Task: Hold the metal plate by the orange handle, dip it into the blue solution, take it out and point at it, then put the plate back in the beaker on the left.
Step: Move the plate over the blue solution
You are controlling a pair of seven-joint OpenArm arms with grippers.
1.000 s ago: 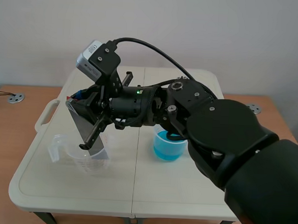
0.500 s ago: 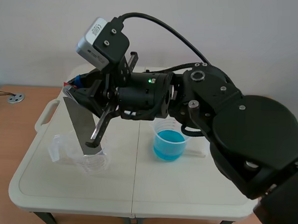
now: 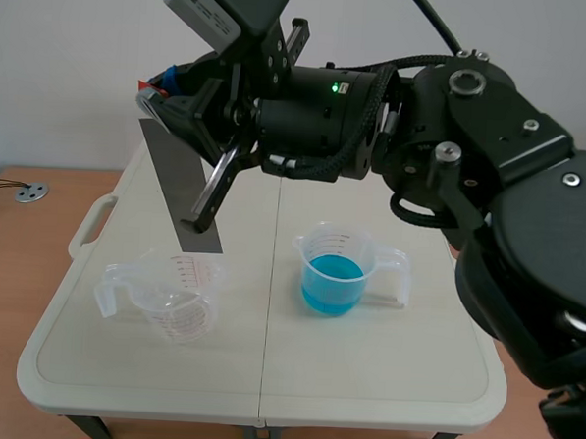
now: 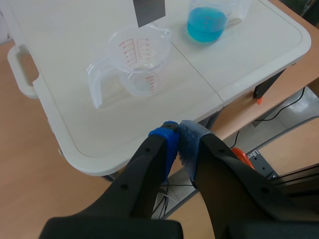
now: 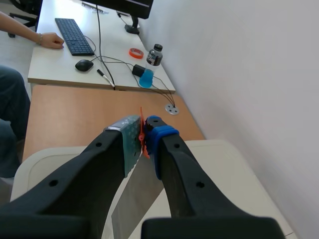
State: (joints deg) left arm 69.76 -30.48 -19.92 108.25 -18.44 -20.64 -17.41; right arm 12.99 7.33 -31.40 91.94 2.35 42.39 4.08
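My right gripper is shut on the orange handle of the metal plate, which hangs tilted in the air. The plate's lower edge is just above and behind the empty clear beaker on the left. The beaker of blue solution stands to its right, near the table's middle. In the right wrist view the plate runs down from between the fingertips of my right gripper. My left gripper is shut on nothing, off the table's near edge, with the empty beaker and the blue beaker ahead of it.
The white folding table has a carry handle on its left side and rests on a wooden surface. The right arm's bulk spans the scene from the right. Behind the right gripper lies a desk with a keyboard, a bottle and a person's hand.
My right arm has risen, lifting the metal plate out of the empty left beaker until its lower edge hangs above the rim.
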